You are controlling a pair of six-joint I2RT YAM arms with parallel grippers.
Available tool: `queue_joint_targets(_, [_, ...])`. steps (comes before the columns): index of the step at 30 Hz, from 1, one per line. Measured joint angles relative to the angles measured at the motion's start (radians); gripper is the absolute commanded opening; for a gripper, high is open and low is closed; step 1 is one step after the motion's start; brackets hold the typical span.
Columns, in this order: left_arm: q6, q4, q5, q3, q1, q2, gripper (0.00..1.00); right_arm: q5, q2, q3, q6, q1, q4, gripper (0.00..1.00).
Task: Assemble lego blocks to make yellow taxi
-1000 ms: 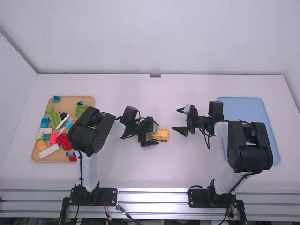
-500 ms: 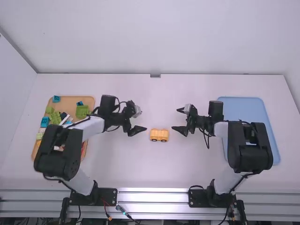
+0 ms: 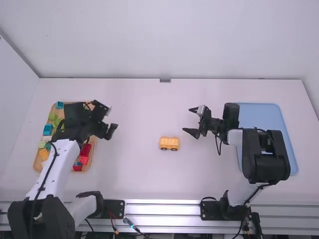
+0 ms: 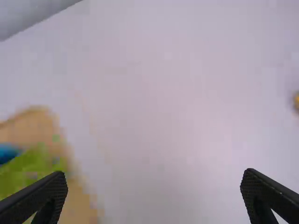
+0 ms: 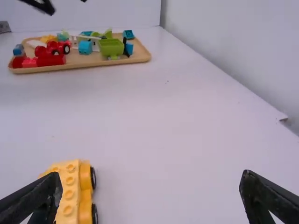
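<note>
Yellow toy car (image 3: 169, 144), one, built of blocks: it stood upright on the white table (image 3: 134, 177), studs upward, between the two grippers and nearer the right one. Long axis: left to right across the table, one end toward each gripper. Wheels: black-tyred, the high view giving the pair on the long side facing the arms' bases, the right wrist view the pair on the opposite long side. Front and rear: could not be told apart.

Left gripper (image 3: 112, 116): fingers spread wide with nothing between them, beside the wooden tray's right-hand edge, well apart from the car.

Right gripper (image 3: 187, 120): fingers likewise spread, nothing pinched, just beside the car's right-hand end and not touching it.

Wooden tray (image 3: 92, 166), at the table's left: held assorted blocks in a loose heap. Among them, a yellow block (image 3: 44, 154) near the tray's left side; a green bin (image 5: 111, 47) toward the far side; a red toy vehicle (image 5: 57, 48) with black tyres; red blocks (image 3: 85, 150) toward the near right corner; a blue block (image 3: 48, 129) near the left edge.

Blue tray (image 3: 271, 117), at the table's right: lay flat, partly covered by the right arm.
</note>
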Motion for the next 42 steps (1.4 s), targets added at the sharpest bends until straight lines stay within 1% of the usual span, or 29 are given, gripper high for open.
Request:
queue_joint_targets(2, [-0.254, 0.01, -0.249, 0.0, 0.047, -0.027, 0.99, 0.0, 0.0, 0.0, 0.056, 0.0, 0.074, 0.99])
queue_joint_targets(3, [-0.289, 0.005, -0.289, 0.0, 0.056, -0.029, 0.99, 0.0, 0.0, 0.0, 0.072, 0.0, 0.092, 0.99])
queue_joint_targets(5, [-0.438, -0.043, -0.442, 0.0, 0.112, -0.031, 0.99, -0.001, 0.0, 0.0, 0.121, 0.0, 0.148, 0.99])
queue_joint_targets(6, [-0.438, -0.043, -0.442, 0.0, 0.112, -0.031, 0.99, -0.001, 0.0, 0.0, 0.121, 0.0, 0.148, 0.99])
queue_joint_targets(8, [-0.54, -0.135, -0.5, 0.011, 0.189, -0.027, 0.99, -0.001, 0.0, 0.0, 0.176, 0.0, 0.206, 0.99])
queue_joint_targets(9, [-0.549, -0.144, -0.503, 0.014, 0.198, -0.025, 0.99, 0.0, 0.0, 0.0, 0.179, 0.0, 0.208, 0.99])
queue_joint_targets(10, [-0.579, -0.187, -0.5, 0.04, 0.256, -0.009, 0.99, 0.0, 0.0, 0.0, 0.201, 0.0, 0.232, 0.99])
queue_joint_targets(12, [-0.604, -0.226, -0.487, 0.078, 0.327, 0.015, 0.99, 0.0, 0.0, 0.0, 0.225, 0.0, 0.258, 0.99])
queue_joint_targets(13, [-0.618, -0.262, -0.467, 0.113, 0.39, 0.036, 0.99, -0.001, 0.0, 0.0, 0.241, 0.0, 0.275, 0.99])
queue_joint_targets(16, [-0.628, -0.317, -0.42, 0.177, 0.519, 0.083, 0.99, -0.001, 0.0, 0.0, 0.28, 0.0, 0.306, 0.99])
queue_joint_targets(17, [-0.619, -0.335, -0.386, 0.211, 0.587, 0.117, 0.99, -0.001, 0.0, 0.0, 0.293, 0.0, 0.317, 0.99])
queue_joint_targets(20, [-0.557, -0.373, -0.287, 0.288, 0.712, 0.211, 0.99, 0.0, 0.0, 0.0, 0.311, 0.0, 0.327, 0.99])
queue_joint_targets(23, [-0.466, -0.434, -0.192, 0.376, 0.798, 0.333, 0.99, 0.0, 0.0, 0.0, 0.32, 0.0, 0.333, 0.99])
queue_joint_targets(27, [-0.357, -0.497, -0.138, 0.5, 0.83, 0.51, 0.99, -0.001, 0.0, 0.0, 0.329, 0.0, 0.327, 0.99])
queue_joint_targets(29, [-0.321, -0.529, -0.146, 0.564, 0.827, 0.601, 0.99, -0.001, 0.0, 0.001, 0.332, 0.0, 0.327, 0.99])
queue_joint_targets(30, [-0.316, -0.533, -0.151, 0.573, 0.826, 0.617, 0.98, -0.001, 0.0, 0.002, 0.334, 0.0, 0.327, 0.99])
queue_joint_targets(32, [-0.291, -0.536, -0.178, 0.624, 0.824, 0.703, 0.99, -0.001, 0.0, 0.007, 0.356, -0.006, 0.326, 0.99])
queue_joint_targets(33, [-0.29, -0.535, -0.182, 0.628, 0.824, 0.71, 0.99, -0.002, 0.0, 0.008, 0.359, -0.006, 0.327, 0.99])
queue_joint_targets(34, [-0.283, -0.531, -0.196, 0.642, 0.824, 0.745, 0.92, -0.001, 0.0, 0.013, 0.372, -0.01, 0.326, 0.99])
queue_joint_targets(35, [-0.277, -0.532, -0.208, 0.646, 0.824, 0.763, 0.9, -0.001, 0.0, 0.019, 0.385, -0.012, 0.326, 0.99])
queue_joint_targets(37, [-0.273, -0.539, -0.223, 0.646, 0.824, 0.784, 0.79, 0.0, 0.0, 0.026, 0.401, -0.013, 0.327, 0.99])
queue_joint_targets(39, [-0.259, -0.542, -0.232, 0.646, 0.824, 0.8, 0.63, -0.001, 0.0, 0.03, 0.415, -0.014, 0.327, 0.99])
queue_joint_targets(42, [-0.25, -0.542, -0.238, 0.646, 0.824, 0.805, 0.65, -0.001, 0.0, 0.031, 0.423, -0.014, 0.327, 0.99])
